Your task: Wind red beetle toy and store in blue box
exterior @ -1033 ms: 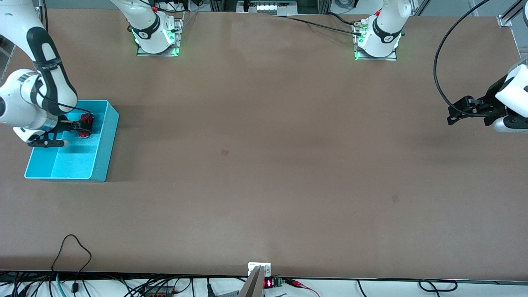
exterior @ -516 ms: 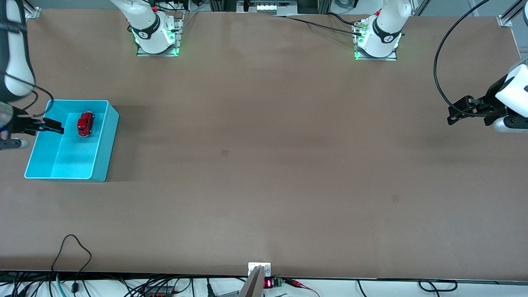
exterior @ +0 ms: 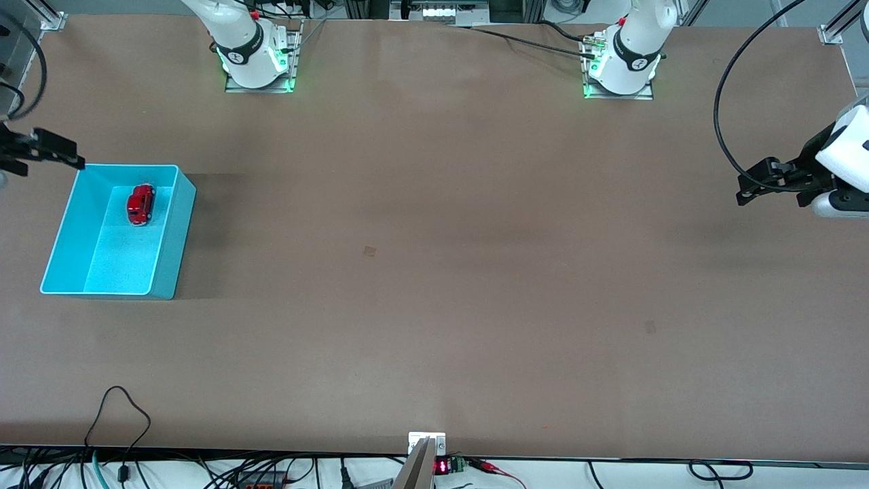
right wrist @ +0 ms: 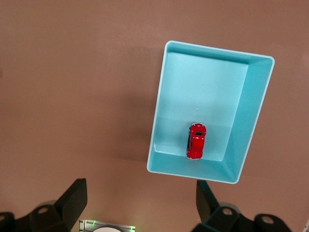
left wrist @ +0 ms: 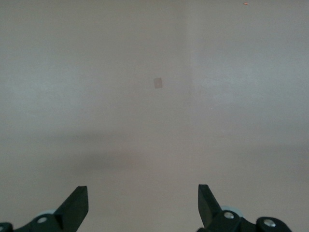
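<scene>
The red beetle toy (exterior: 140,204) sits inside the blue box (exterior: 173,238), at the box's 12 o'clock end. The right gripper (exterior: 41,153) hangs above the desk (exterior: 434,272) just outside the box, jaws wide open and empty. The left gripper (exterior: 764,182) waits over the other end, jaws wide open, empty.

Brown table (exterior: 434,272) surface, matte, spans the whole front view. Small darker square mark (exterior: 369,251) on the table near its middle; a second, fainter square mark (exterior: 650,327) lies nearer the front camera, toward the left arm's end. Black cable loop (exterior: 117,407) rests on the table's edge nearest the camera, toward the right arm's end. Small module with a red lit display (exterior: 442,466) sits at that same edge, mid-table, with assorted cables alongside.
</scene>
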`<state>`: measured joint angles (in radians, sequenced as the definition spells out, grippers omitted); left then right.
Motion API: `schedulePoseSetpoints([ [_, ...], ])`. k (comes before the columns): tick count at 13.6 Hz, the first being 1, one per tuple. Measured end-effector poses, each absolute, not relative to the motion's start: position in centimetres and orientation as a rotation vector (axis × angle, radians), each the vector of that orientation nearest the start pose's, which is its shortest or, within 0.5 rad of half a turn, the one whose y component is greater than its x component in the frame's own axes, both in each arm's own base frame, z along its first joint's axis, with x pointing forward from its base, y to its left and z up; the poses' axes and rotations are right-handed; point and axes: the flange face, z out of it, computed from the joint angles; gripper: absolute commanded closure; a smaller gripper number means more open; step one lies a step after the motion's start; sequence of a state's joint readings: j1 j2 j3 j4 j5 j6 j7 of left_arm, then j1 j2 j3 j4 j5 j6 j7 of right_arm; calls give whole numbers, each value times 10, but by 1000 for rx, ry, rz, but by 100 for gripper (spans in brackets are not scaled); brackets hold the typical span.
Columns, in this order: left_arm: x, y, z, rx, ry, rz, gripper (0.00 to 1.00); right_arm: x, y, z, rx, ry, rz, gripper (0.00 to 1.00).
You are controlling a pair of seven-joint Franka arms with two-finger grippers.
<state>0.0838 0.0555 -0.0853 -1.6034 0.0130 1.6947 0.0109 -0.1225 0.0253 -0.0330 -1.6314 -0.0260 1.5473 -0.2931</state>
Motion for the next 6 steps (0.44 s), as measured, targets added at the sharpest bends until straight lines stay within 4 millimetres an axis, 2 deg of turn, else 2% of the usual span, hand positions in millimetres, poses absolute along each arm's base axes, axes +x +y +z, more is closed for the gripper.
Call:
schedulePoseSetpoints([
  [2, 581, 1, 589, -3133, 23, -58, 0, 541, -76, 594, -3132, -224, 172, 0],
  [6, 581, 1, 589, -3133, 23, -59, 0, 543, -63, 592, -3139, -165, 180, 0],
])
